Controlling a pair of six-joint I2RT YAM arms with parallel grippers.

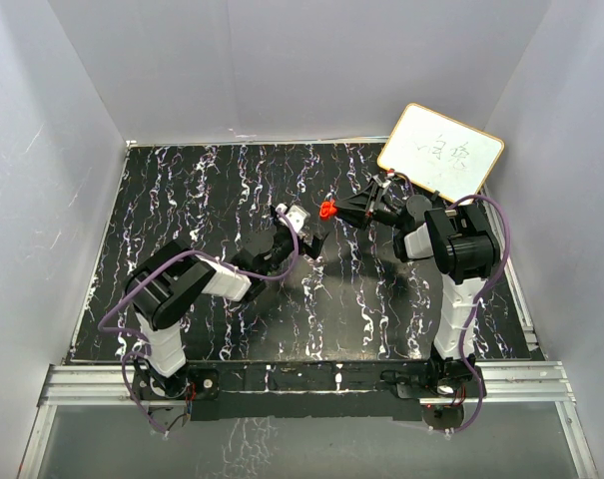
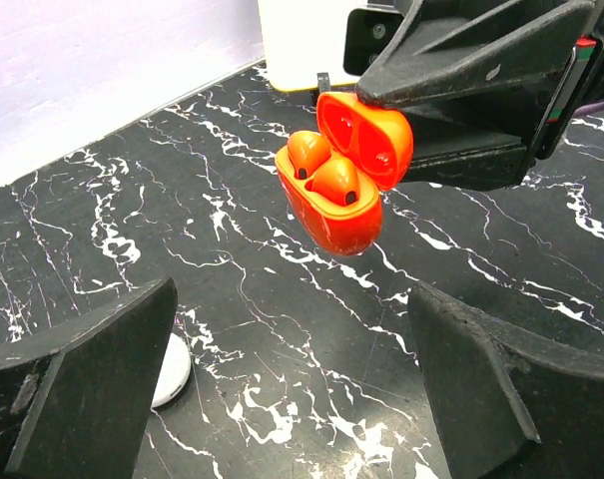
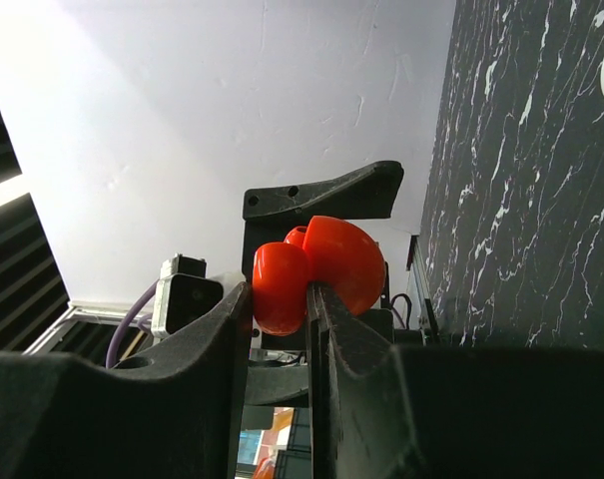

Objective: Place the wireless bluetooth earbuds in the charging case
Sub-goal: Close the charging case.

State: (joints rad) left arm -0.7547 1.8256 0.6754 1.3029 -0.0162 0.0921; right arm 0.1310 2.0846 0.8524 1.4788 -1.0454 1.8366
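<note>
Holds the charging case [image 2: 343,228] in the right hand [image 1: 343,208], lifted above the black marbled tabletop [image 2: 282,329]. Pinches the red shell between both fingers, on the side of the case away from the left hand [image 2: 292,394]. Has the lid [image 2: 369,135] flipped open, tilted up and back from the base. Shows both wireless bluetooth earbuds [image 2: 309,155] seated side by side in the base of the case, touching each other. Points the left hand at the case from below and in front, jaws spread wide, nothing between them, apart from the case. Has a small white round thing [image 2: 172,371] on the tabletop below and left of the case, and a whiteboard [image 1: 441,150] propped behind and right of the case, faint writing on it
</note>
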